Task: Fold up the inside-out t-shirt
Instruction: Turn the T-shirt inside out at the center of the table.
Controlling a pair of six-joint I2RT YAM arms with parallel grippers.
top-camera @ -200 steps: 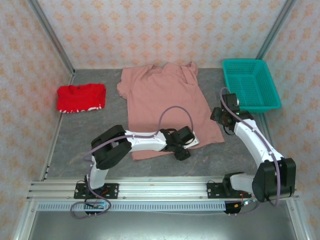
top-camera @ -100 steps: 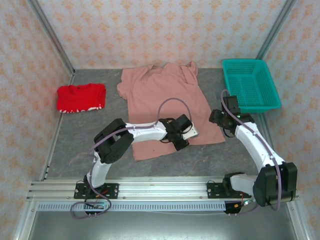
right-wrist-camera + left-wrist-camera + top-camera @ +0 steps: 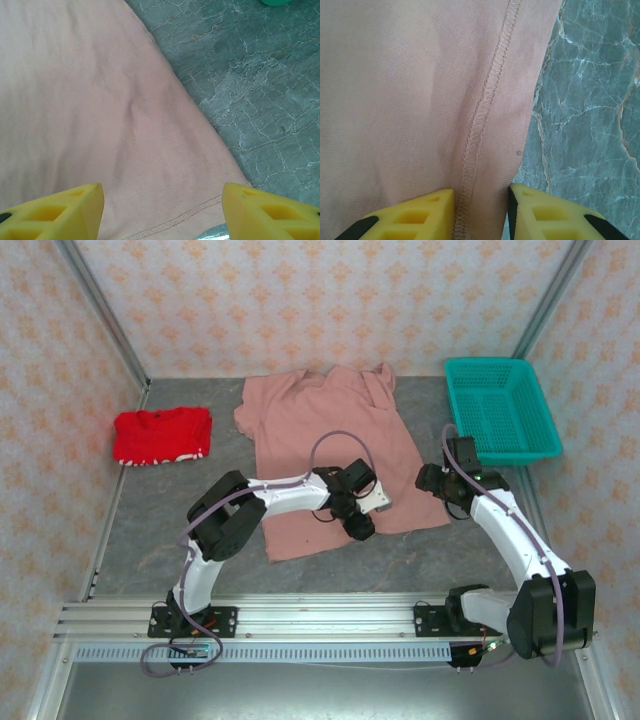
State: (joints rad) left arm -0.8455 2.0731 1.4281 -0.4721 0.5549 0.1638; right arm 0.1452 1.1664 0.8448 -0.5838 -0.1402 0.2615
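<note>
Between the left gripper's narrowly parted fingers runs the inside-out t-shirt's zigzag-stitched hem; the right gripper's fingers spread wide over soft knit.

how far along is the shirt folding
Done: the t-shirt lies spread flat on the table, seams outward. No fold shows yet. In hand: the left gripper straddles the hem seam at the shirt's near edge, jaws slightly apart. The right gripper hangs open over the near right corner. Left: every fold.
</note>
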